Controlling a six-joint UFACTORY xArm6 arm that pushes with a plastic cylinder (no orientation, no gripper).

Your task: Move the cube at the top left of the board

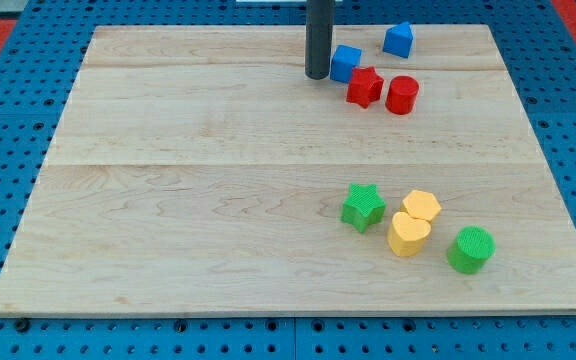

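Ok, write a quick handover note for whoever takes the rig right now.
My tip is on the board, right at the left side of the blue cube; contact can't be confirmed.
The cube sits at the view's top, right of centre, beside the red star and red cylinder.
Done: approach.
Left: push the cube to the top left.

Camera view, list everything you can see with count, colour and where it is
blue cube: one, blue, top centre, just right of the rod
blue block: one, blue, top, shape unclear
red star: one, red, touching below the cube
red cylinder: one, red, right of the star
green star: one, green, lower right
yellow hexagon: one, yellow, lower right
yellow heart: one, yellow, touching below the hexagon
green cylinder: one, green, rightmost
board: one, pale wood
my tip: one, dark, at the cube's left side
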